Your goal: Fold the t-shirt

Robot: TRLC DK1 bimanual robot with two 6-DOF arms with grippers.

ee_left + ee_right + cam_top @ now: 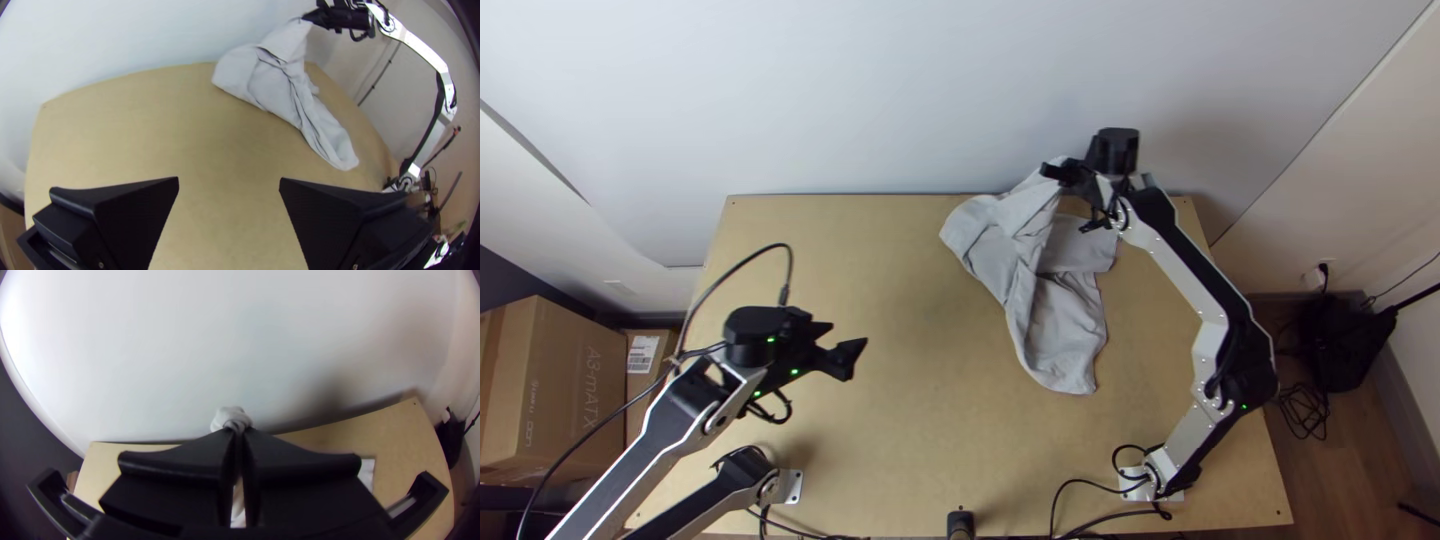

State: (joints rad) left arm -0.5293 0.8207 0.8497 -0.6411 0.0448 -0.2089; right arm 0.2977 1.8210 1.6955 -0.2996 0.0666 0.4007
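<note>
Right claw point(1058, 172) of mine: clamped on shirt point(1065, 335), one bunched end raised near far edge; remainder rumpled across bench's point(900, 420) right half. Left claw point(847, 334): wide, above left half.

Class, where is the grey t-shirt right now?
In the top view, the t-shirt lies bunched on the right side of the table, near the wall, one part raised in the right tool.
</note>
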